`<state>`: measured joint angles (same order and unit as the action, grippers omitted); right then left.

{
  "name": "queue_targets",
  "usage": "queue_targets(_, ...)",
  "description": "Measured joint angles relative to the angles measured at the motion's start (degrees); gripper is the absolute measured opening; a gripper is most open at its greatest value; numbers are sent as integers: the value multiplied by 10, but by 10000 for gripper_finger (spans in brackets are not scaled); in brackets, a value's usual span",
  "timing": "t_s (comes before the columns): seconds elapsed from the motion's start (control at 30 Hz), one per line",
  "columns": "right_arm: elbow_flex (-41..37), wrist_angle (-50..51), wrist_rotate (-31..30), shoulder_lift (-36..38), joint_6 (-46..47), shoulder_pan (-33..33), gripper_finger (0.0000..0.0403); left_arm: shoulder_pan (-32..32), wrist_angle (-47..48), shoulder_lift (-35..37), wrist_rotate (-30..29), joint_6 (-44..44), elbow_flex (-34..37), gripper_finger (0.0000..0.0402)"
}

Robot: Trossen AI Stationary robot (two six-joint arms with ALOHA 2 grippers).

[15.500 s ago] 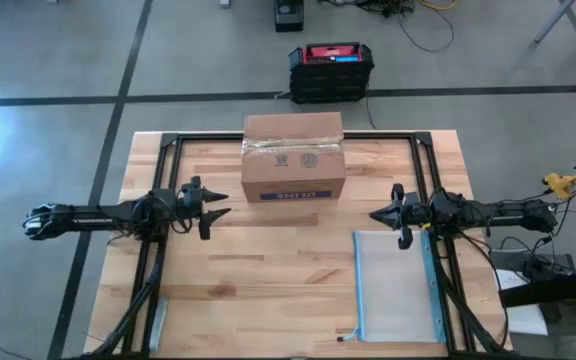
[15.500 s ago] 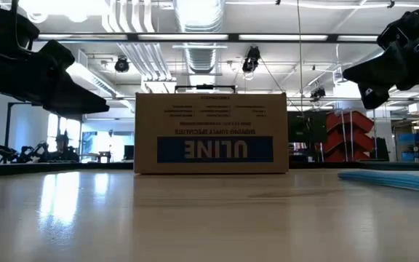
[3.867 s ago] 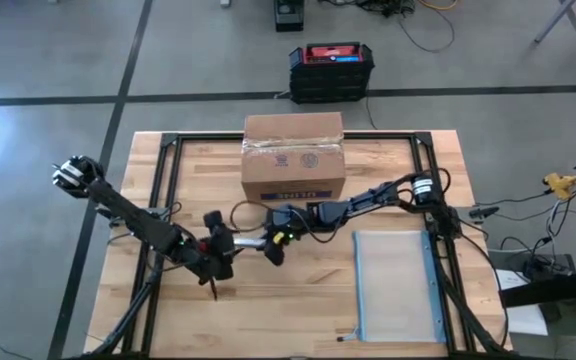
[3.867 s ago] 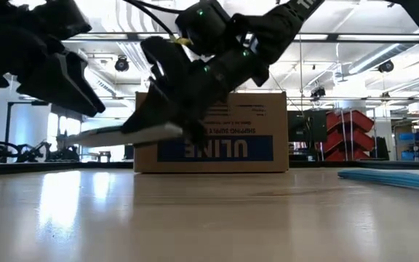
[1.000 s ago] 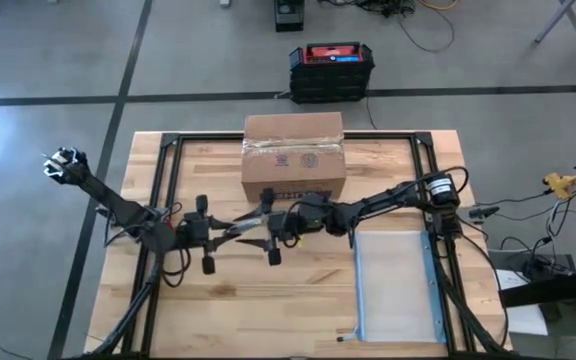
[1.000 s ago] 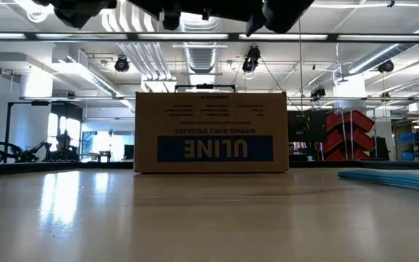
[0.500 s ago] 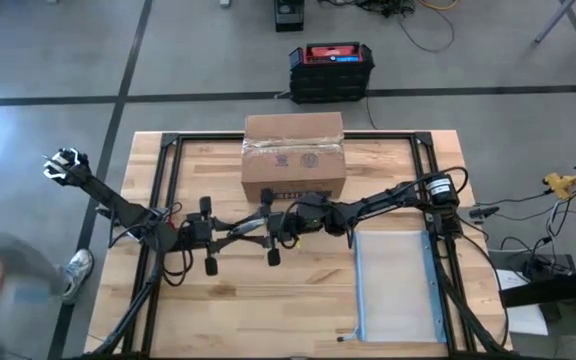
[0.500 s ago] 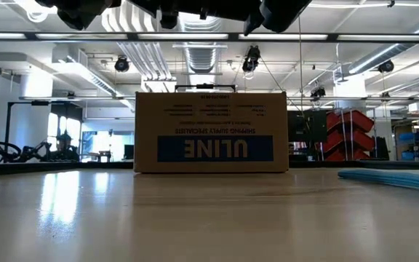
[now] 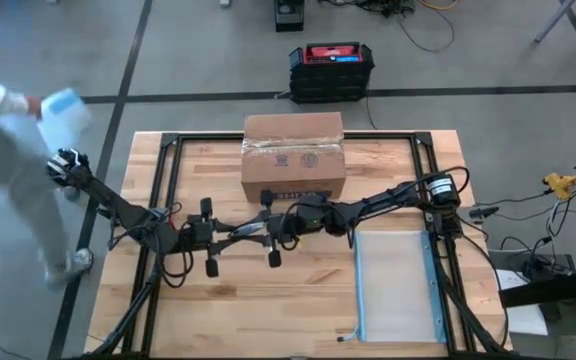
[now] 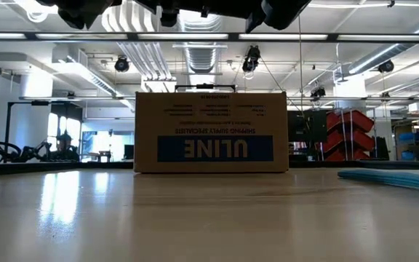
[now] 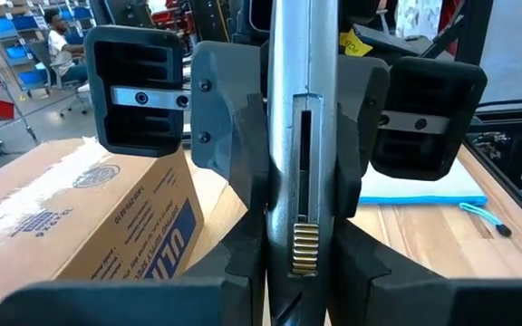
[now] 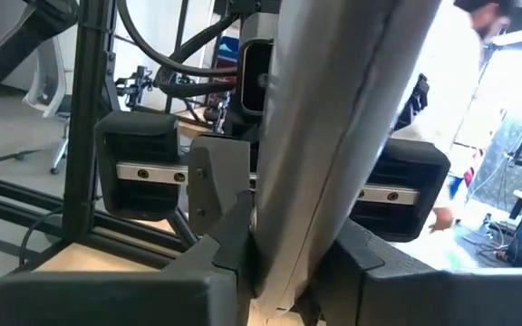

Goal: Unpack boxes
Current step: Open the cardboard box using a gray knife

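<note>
High view: brown cardboard box [image 9: 293, 160] at the back middle of the wooden counter [image 9: 268, 310], standing flat, top shut and taped. Just in front of it, left claw [image 9: 226, 235] and right claw [image 9: 264, 226] nose to nose, up off the counter, near the box but not touching it. Both clamped tight on one silver cutter [image 9: 246, 229], one at each end. Clear pouch with blue edge [image 9: 393, 285] flat on the right side, well apart from the box. Black crate with red top [image 9: 330, 70] on the floor behind. Person in white [image 9: 8, 150] beside the left edge.
</note>
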<state>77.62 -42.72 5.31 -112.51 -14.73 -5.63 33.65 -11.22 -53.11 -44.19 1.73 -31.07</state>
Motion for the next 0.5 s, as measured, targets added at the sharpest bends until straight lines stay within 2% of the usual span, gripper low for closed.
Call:
queue_targets(0.17, 0, 9, -9, 6, 6, 1, 59, -1, -3, 3, -18, 4, 0, 148)
queue_targets(0.27, 0, 28, -15, 20, 5, 2, 59, 0, -4, 12, -45, -1, 0, 184)
queue_targets(0.37, 0, 87, -33, 45, -3, 2, 59, 0, -1, 23, -52, -9, 0, 200)
queue_targets(0.5, -1, 197, -81, 89, -21, 1, 59, 0, 13, 40, -65, -12, -1, 202)
